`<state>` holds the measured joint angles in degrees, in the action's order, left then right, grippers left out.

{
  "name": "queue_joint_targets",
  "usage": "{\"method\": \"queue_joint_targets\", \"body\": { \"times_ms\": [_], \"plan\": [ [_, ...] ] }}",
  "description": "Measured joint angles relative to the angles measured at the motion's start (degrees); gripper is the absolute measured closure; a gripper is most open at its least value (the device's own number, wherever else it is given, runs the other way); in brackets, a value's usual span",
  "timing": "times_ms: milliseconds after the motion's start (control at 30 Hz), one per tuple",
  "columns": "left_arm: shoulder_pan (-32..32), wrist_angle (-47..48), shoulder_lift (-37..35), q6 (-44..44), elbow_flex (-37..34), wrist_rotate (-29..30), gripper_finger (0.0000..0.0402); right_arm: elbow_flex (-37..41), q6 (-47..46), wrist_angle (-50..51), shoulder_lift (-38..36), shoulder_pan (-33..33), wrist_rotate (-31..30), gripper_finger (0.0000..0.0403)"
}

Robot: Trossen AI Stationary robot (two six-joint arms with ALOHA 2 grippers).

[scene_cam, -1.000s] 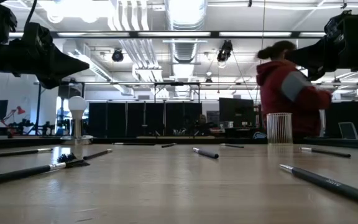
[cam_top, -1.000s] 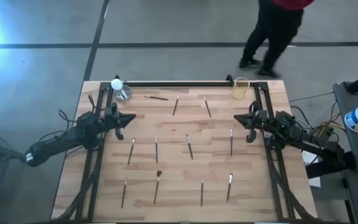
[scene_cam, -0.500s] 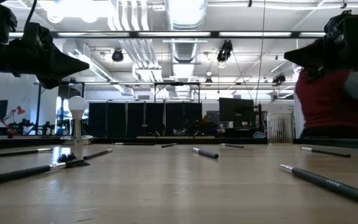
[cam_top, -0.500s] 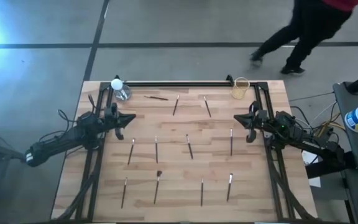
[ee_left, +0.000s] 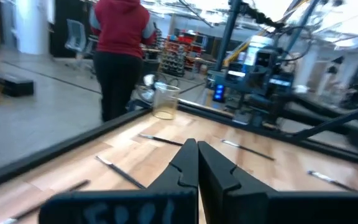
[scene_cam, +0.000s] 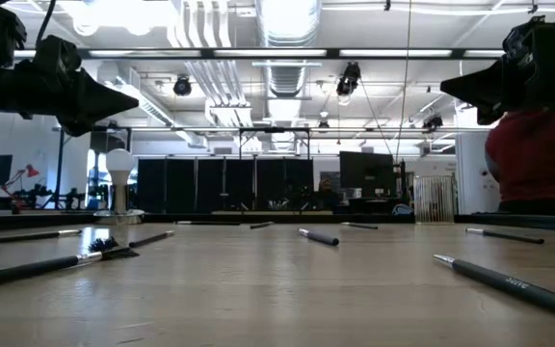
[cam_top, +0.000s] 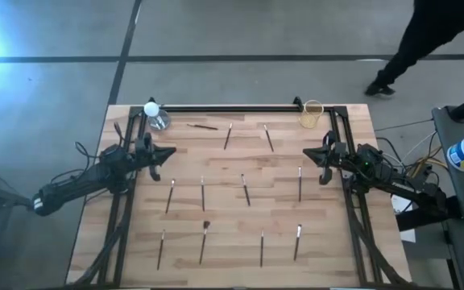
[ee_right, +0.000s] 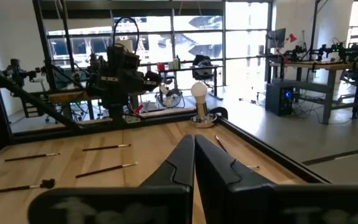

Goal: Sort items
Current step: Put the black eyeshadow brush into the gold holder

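Note:
Several thin dark sticks lie flat and scattered on the wooden table (cam_top: 240,165), among them one (cam_top: 245,190) near the middle, one with a bushy tip (cam_top: 204,239) toward the near edge, and one (cam_top: 203,126) at the far left. My left gripper (cam_top: 171,151) hovers shut above the table's left side, pointing level toward the right. My right gripper (cam_top: 306,153) hovers shut above the right side, pointing toward the left. In the wrist views the left gripper (ee_left: 197,149) and right gripper (ee_right: 194,142) each show closed fingers with nothing between them.
A small lamp with a white round bulb (cam_top: 151,108) stands at the far left corner; a yellowish clear cup (cam_top: 311,113) stands at the far right. A black frame rail (cam_top: 232,108) runs along the far edge. A person (cam_top: 425,40) walks beyond the table.
Both grippers have kept still. The person beyond the far edge has walked toward the right, away from the table.

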<state>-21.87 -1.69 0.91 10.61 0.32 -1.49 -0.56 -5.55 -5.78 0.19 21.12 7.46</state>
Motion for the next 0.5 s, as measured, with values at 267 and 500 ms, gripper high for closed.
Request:
{"method": "queue_joint_targets", "body": {
  "times_ms": [267, 500],
  "plan": [
    [0.0, -1.9, 0.0, 8.8, 0.0, 0.5, 0.0402, 0.0, 0.0, 0.0, 0.0, 0.0, 0.0, 0.0394],
    [0.0, -6.1, 0.9, 13.4, 0.5, 1.5, 0.0402, 0.0, 0.0, 0.0, 0.0, 0.0, 0.0, 0.0394]
  ]
}}
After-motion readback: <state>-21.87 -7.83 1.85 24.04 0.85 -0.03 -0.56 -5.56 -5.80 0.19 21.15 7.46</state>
